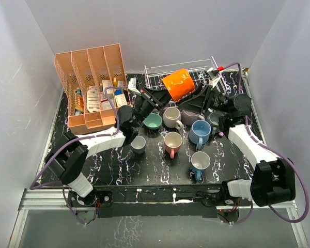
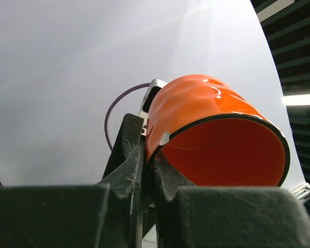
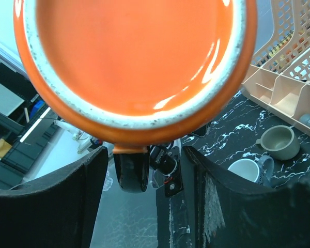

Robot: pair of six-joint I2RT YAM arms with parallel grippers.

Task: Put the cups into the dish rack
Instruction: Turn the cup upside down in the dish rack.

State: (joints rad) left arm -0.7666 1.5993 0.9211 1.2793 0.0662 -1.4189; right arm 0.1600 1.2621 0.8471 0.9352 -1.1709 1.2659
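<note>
Black worktop [image 1: 155, 173] below: my left gripper [image 2: 147, 170] pinches the mug [image 1: 178, 84] by its rim, aloft beside the rack [image 1: 160, 67] at the far edge. Handover: right gripper [image 3: 144, 173], spread at its base, must close squarely.

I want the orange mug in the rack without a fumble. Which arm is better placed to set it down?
Right, probably. The left gripper grips the orange mug by its rim, tilted, beside the dish rack. The right gripper holds nothing, jaws apart facing the mug's base.
</note>
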